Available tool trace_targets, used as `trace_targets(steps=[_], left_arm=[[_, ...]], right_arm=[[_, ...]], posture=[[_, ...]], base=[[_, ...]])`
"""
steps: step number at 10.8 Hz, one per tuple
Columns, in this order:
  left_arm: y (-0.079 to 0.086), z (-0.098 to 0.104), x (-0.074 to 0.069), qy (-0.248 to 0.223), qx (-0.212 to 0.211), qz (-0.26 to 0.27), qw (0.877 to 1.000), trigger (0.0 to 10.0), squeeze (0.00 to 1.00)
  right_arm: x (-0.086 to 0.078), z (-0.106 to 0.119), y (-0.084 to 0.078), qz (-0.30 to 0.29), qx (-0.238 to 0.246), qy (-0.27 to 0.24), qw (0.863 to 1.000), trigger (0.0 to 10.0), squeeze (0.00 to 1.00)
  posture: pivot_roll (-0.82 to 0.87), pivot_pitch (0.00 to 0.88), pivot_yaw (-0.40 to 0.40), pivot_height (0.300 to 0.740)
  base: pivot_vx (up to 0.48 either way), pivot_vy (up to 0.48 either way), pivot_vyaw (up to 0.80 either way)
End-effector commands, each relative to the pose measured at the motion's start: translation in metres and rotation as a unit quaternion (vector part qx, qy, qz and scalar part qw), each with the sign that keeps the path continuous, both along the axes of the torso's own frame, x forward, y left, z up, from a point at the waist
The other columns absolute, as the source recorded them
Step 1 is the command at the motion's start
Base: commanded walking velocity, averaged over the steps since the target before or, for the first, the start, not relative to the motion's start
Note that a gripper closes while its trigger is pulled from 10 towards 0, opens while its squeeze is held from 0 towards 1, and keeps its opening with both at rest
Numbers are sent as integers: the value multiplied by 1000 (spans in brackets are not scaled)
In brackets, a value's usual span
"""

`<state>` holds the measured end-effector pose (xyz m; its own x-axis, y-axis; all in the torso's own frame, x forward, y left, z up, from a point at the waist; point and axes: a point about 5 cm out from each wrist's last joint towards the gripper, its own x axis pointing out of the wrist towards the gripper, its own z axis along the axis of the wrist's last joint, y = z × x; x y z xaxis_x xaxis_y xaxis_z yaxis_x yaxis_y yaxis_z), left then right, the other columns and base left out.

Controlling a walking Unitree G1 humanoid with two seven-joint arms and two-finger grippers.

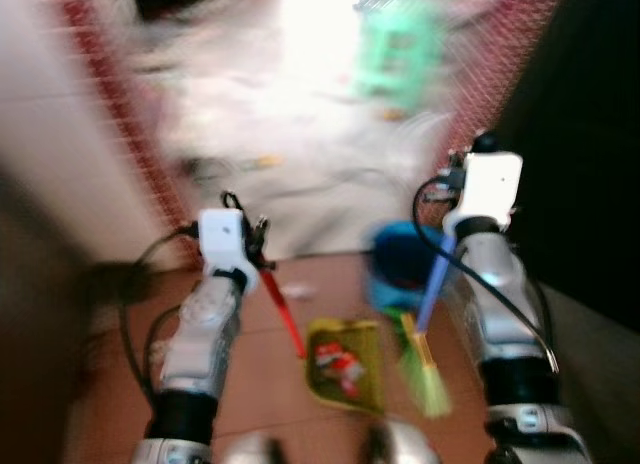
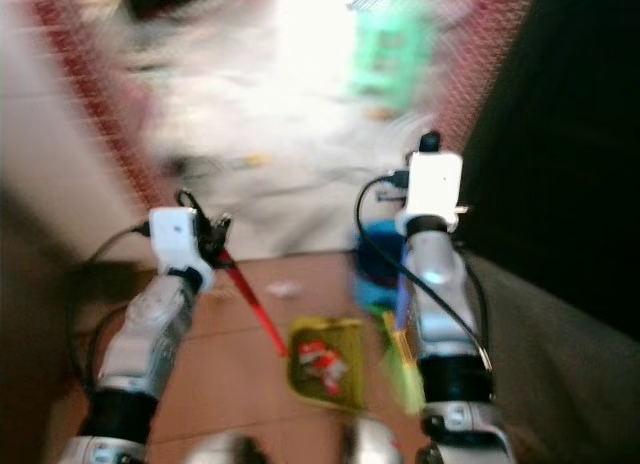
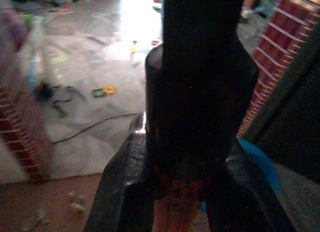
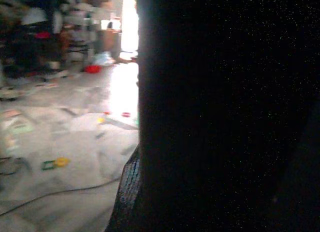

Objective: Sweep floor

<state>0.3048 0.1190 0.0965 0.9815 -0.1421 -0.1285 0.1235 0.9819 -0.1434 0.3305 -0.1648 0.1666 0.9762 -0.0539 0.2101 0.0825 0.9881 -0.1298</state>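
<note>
The left gripper clenches the red-handled yellow-green plastic dustpan; the red-and-white patch in it is blurred, unclear what it is. The right gripper holds the blue-handled green broom; finger state unclear.

The head views are blurred. Ahead, an opening between two red brick edges leads from the terracotta tile floor onto a pale grey floor. A dark wall or panel closes in the robot's right side, and a pale wall its left. A blue tub stands just at the threshold, beside the right arm. On the grey floor a cable trails across, small toys lie scattered, and a green stool stands further in. The tiles between the arms carry the yellow-green dustpan and paper scraps.
</note>
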Motion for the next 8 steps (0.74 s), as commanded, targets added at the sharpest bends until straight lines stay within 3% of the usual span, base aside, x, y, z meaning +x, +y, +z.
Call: trace_targets(steps=[1,2,8], left_arm=[[-3,13,3,-27,-6,-3,1000,10000,0],[-2,12,3,-26,-10,0,1000,10000,0],[11,19,9,-36,-12,28,999,10000,0]], right_arm=[[0,6,-4,-5,-11,-16,1000,10000,0],[0,6,-4,-5,-10,-15,1000,10000,0],[2,6,-4,-4,-18,-16,1000,10000,0]], posture=[[-104,16,42,740],[-104,16,42,740],[-99,9,41,740]], base=[[0,0,-800],[0,0,-525],[0,0,0]])
